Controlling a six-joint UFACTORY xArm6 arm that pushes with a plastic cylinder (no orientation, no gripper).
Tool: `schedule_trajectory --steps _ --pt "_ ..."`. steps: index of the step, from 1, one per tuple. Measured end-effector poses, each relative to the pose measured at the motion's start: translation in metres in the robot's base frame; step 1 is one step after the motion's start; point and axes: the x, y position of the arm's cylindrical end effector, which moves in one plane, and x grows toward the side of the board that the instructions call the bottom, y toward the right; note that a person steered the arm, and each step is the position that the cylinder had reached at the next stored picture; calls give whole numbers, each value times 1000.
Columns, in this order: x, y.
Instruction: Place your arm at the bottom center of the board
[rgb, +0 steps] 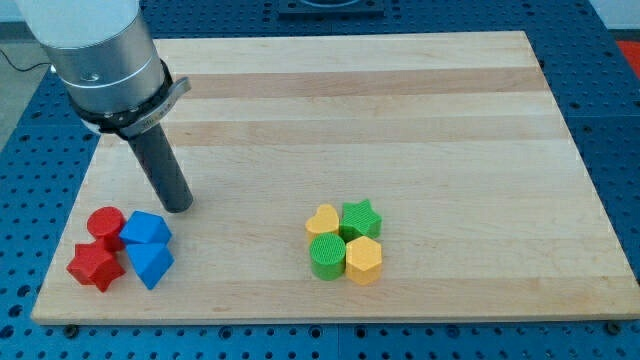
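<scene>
My arm comes in from the view's top left, and its dark rod ends at my tip (179, 207) on the wooden board (400, 110). The tip stands just above and to the right of a cluster at the view's bottom left: a red cylinder (105, 225), a red star (95, 265), a blue cube (146, 229) and a second blue block (150, 262). The tip is a small gap away from the blue cube. A second cluster lies right of centre near the bottom: a yellow heart (322, 220), a green star (360, 218), a green cylinder (326, 256) and a yellow hexagon (363, 260).
The board's edges are ringed by a blue perforated table (610, 60). The arm's grey body (95, 50) covers the board's top left corner.
</scene>
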Motion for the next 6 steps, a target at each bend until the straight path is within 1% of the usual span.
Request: schedule_trajectory --steps 1,2,3,4,5,6 --pt "-46 0" --pt "-48 34" --pt "-48 132" --pt "-43 264" --pt "3 362" --pt "80 371"
